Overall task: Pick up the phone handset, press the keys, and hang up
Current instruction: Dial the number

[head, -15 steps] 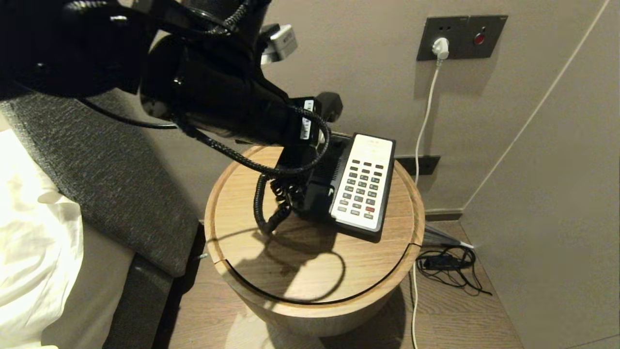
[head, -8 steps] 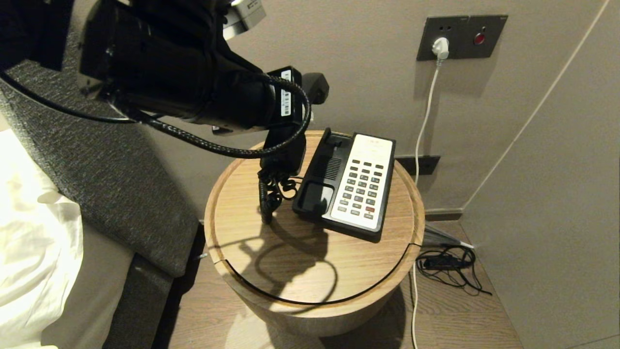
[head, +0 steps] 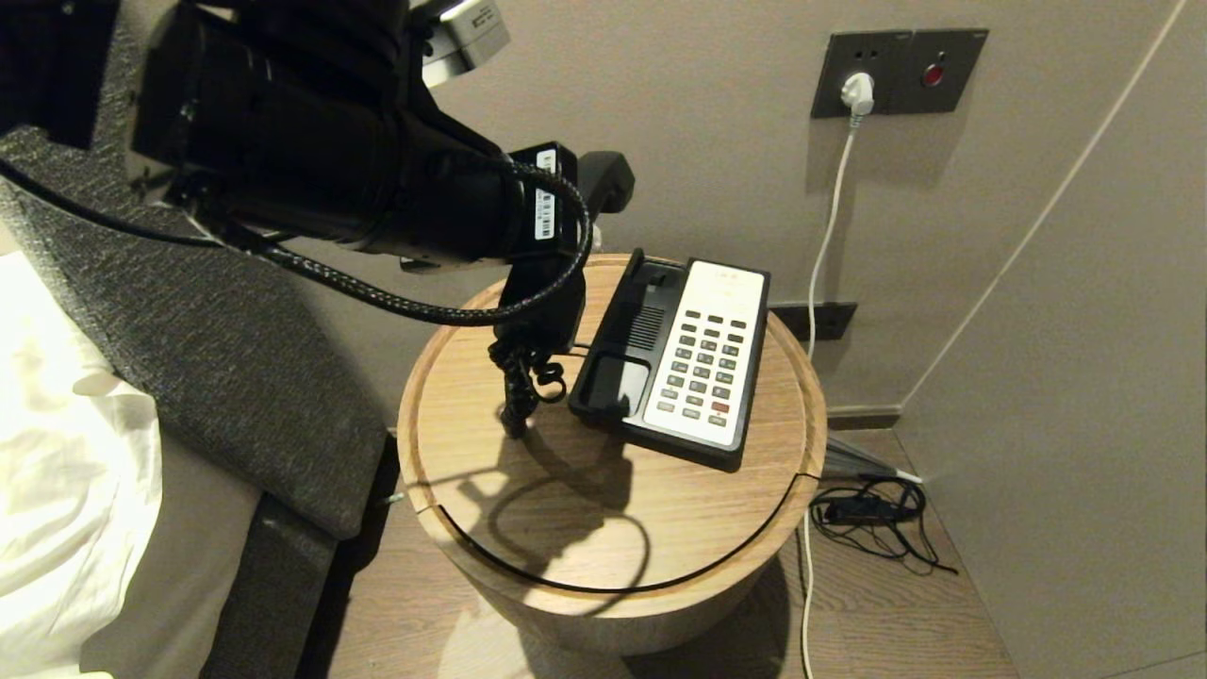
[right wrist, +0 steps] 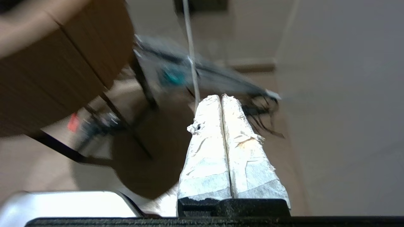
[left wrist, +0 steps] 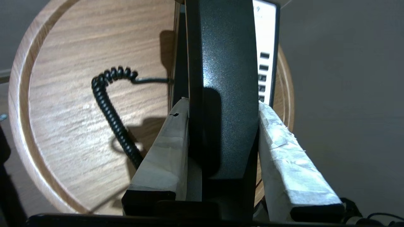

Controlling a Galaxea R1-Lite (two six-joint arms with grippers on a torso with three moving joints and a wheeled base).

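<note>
The black phone handset (head: 604, 178) is off the base, held upright above the round wooden table (head: 566, 509), left of the phone base (head: 627, 363). My left gripper (left wrist: 222, 103) is shut on the handset (left wrist: 227, 63), with a taped finger on each side. The base's white keypad (head: 705, 363) and its bare cradle face up. The coiled cord (head: 518, 377) hangs from the handset to the table and also shows in the left wrist view (left wrist: 107, 101). My right gripper (right wrist: 221, 96) is shut and empty, low beside the table's side (right wrist: 47, 63), out of the head view.
A grey padded headboard (head: 207, 358) and white bedding (head: 57, 453) stand left of the table. A wall socket with a white plug (head: 856, 92) and its cable (head: 825, 236) are behind the phone. A black cable tangle (head: 872, 514) lies on the floor at the right.
My left arm has lifted the handset off the cradle, up and to the left. The cradle is now uncovered and the cord is drawn up with the handset.
</note>
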